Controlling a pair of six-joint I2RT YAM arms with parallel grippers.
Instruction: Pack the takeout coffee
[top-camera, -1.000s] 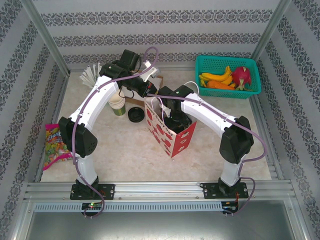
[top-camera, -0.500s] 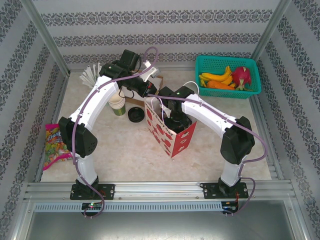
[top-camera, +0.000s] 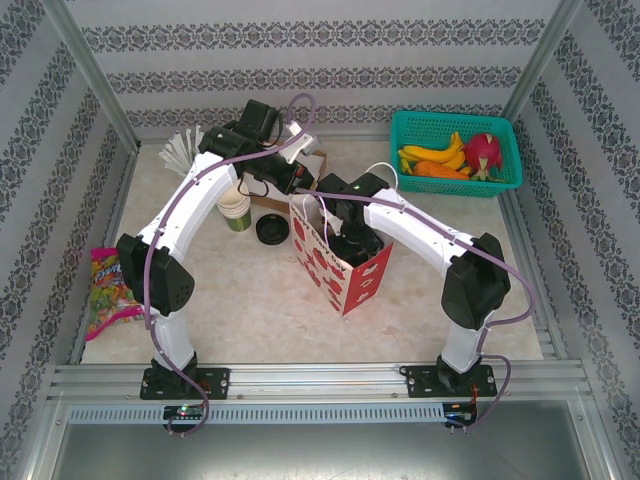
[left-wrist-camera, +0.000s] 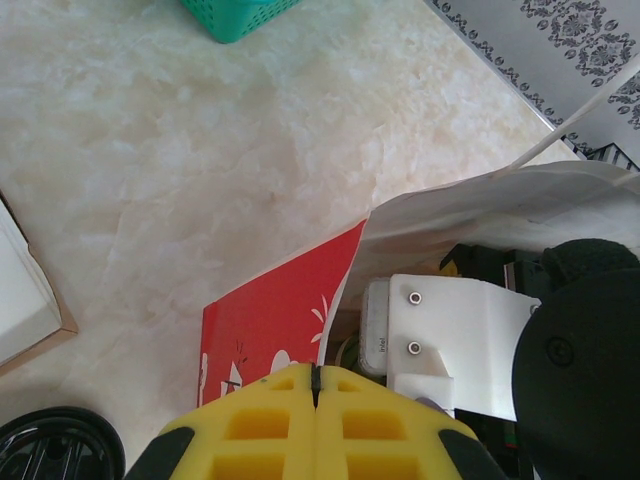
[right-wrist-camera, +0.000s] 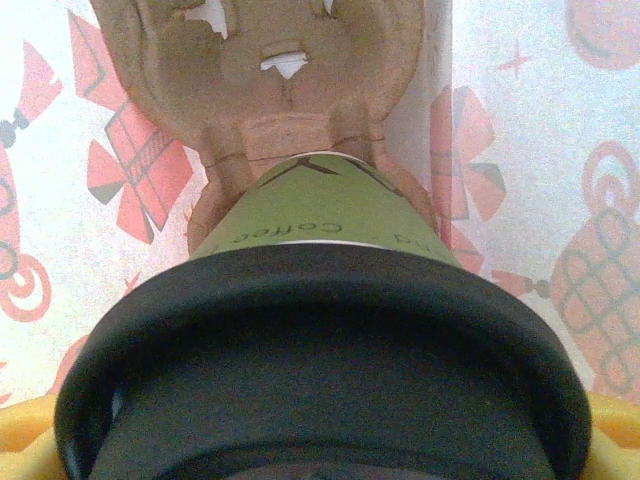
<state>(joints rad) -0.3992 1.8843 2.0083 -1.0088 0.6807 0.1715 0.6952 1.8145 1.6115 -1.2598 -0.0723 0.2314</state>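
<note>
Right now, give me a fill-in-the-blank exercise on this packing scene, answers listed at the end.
1. The coffee cup in the cardboard carrier wears a ___ lid.
2. The left gripper hovers near the paper bag with its jaws ___.
3. The green basket holds yellow ___.
Missing words: black; shut; bananas.

Marbled table (top-camera: 250, 300) carrying a green basket (top-camera: 458, 186) far right, paper bag (top-camera: 345, 278) centre, black lid (top-camera: 270, 230), stacked cups (top-camera: 235, 210), candy bag (top-camera: 108, 290) at left.
</note>
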